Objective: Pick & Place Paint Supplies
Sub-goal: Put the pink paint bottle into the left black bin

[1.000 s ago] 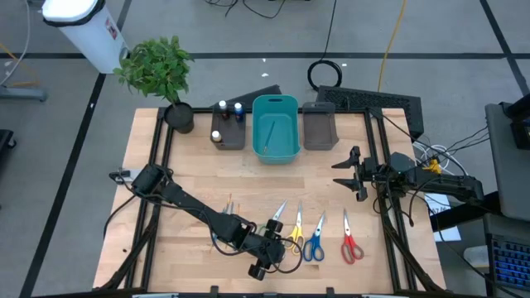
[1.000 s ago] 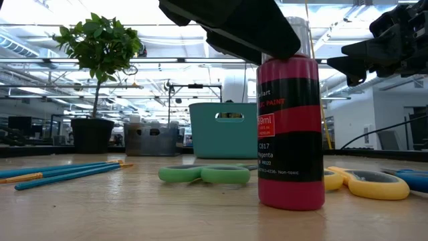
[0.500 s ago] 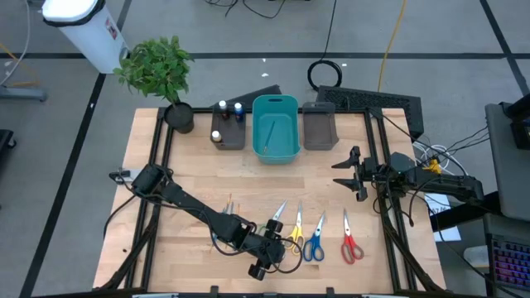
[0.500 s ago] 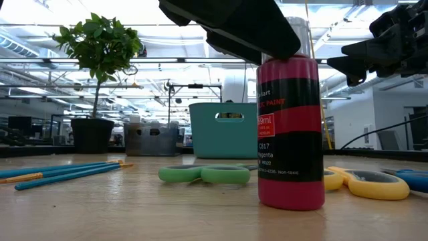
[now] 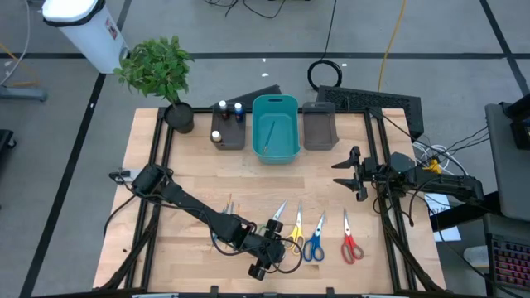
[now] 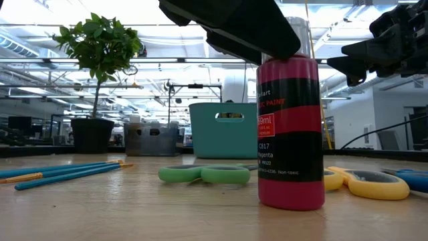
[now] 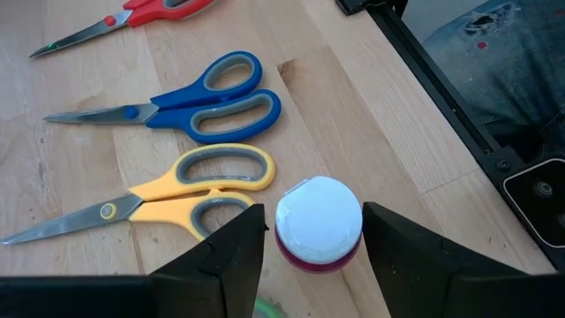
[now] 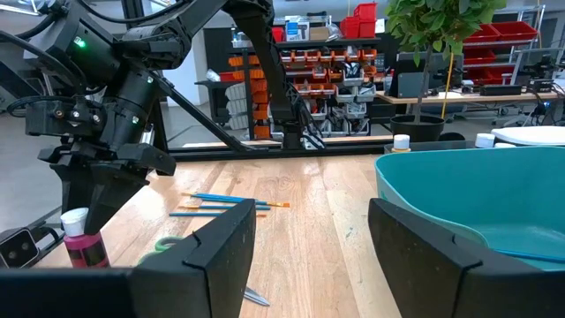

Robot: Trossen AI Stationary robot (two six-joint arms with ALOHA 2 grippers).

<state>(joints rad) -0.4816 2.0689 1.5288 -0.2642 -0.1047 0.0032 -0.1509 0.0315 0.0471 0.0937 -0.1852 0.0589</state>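
The left gripper [image 7: 309,252] hung at the table's [image 5: 199,165] lower edge — jaws apart around an upright magenta bottle [image 6: 291,130]. 3 scissors [image 5: 313,236] lay right of it. The right gripper [image 5: 349,173] waited open — mid-right.

Robotics lab: parts-bin shelving [image 8: 340,75] (red, orange), floor cables [image 5: 327,73].

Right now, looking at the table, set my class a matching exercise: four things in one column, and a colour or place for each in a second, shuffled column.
Column 1:
1. paint bottle
2. bin at the table's far middle
3. scissors nearest the right arm's side
4. left gripper

Column 2:
A. teal
B. red handles
C. open around the white cap
D. magenta, standing upright

Pairs: 1-D, 2-A, 3-B, 4-C
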